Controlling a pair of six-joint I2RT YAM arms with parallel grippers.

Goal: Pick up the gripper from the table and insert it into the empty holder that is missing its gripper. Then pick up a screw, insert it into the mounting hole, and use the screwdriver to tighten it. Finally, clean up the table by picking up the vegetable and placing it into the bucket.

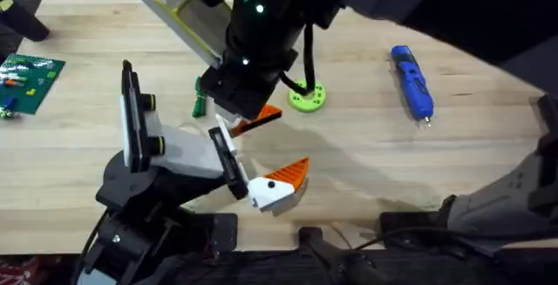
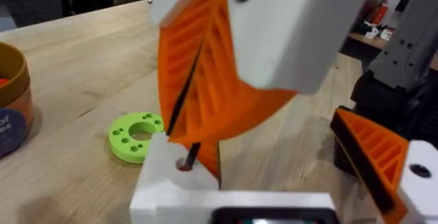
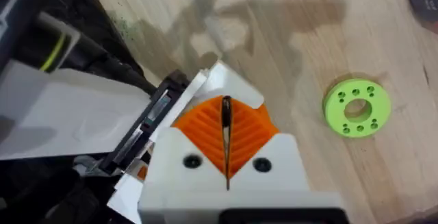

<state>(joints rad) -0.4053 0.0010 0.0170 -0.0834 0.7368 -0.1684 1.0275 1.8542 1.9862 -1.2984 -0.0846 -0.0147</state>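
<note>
My right gripper (image 3: 226, 157) has its orange ribbed jaws pressed together on a thin dark screw (image 3: 226, 125), whose tip sits at the hole of a white plastic block (image 2: 164, 183). My left gripper (image 1: 277, 187) stands wide open. The slim dark-green toy vegetable (image 1: 198, 102) lies on the wooden counter (image 1: 366, 163) beside my right arm, and the bright blue chunky-handled screwdriver (image 1: 412, 82) lies well apart.

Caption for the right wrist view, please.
Right end effector, orange pads closed on a thin dark screw, above a white holder, green ring on the wooden table.
</note>
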